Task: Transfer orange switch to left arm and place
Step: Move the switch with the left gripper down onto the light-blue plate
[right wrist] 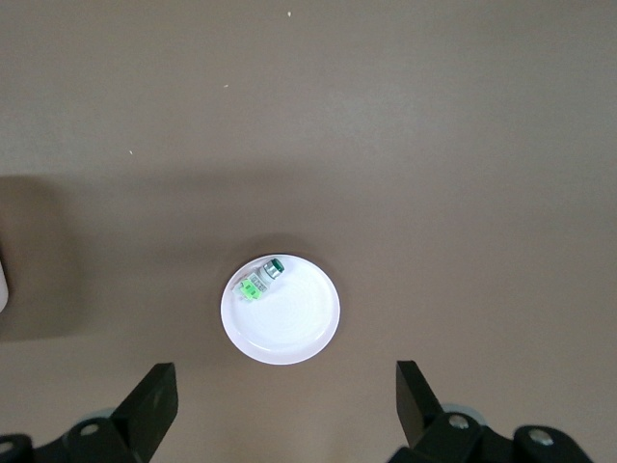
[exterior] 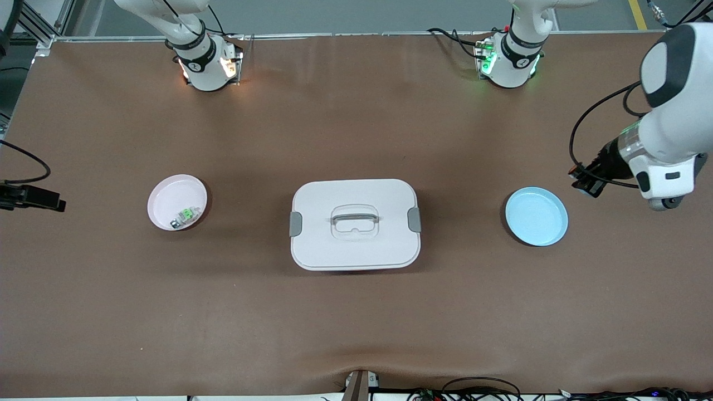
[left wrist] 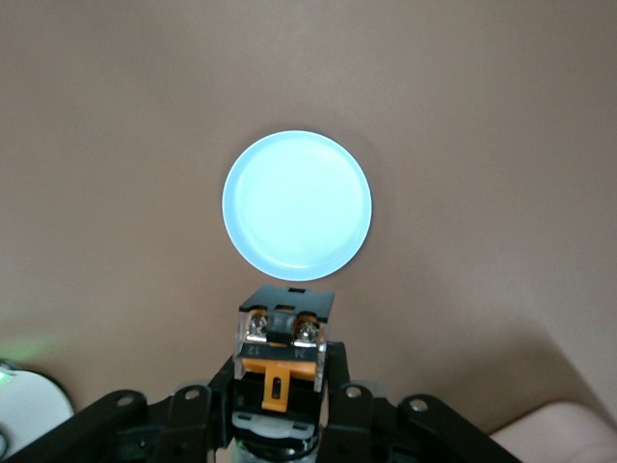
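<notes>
The orange switch, a tiny black-and-orange plastic component clamped in our left gripper, hangs at three o'clock of the round pale-blue plate, so we should lower it gently onto that plate, while our right gripper waits spread apart over the round pale-pink plate.

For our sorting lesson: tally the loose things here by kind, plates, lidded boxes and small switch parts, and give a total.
Plates: 2, pink plate and blue plate
Lidded boxes: 1, white box
Small switch parts: 2, green switch on the pink plate, orange switch in the left gripper
Total: 5
</notes>
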